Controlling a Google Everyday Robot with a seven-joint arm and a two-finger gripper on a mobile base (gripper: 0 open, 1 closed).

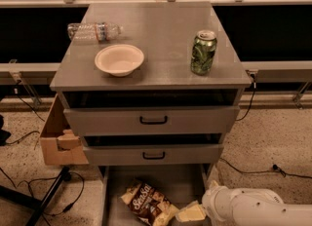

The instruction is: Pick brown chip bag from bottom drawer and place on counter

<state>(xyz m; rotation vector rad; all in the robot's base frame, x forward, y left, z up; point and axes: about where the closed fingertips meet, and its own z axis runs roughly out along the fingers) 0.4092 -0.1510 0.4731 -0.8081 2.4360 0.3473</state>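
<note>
The brown chip bag (147, 202) lies crinkled in the open bottom drawer (178, 183), at the lower edge of the camera view. My white arm reaches in from the lower right, and my gripper (191, 213) with its pale yellow end sits in the drawer just right of the bag, close to its right end. The counter (161, 32) is the grey top of the cabinet, above the two upper drawers.
On the counter stand a green can (203, 52), a white bowl (119, 59) and a lying plastic water bottle (92, 30). A cardboard box (58, 140) sits left of the cabinet. Black cables and a stand leg cross the floor.
</note>
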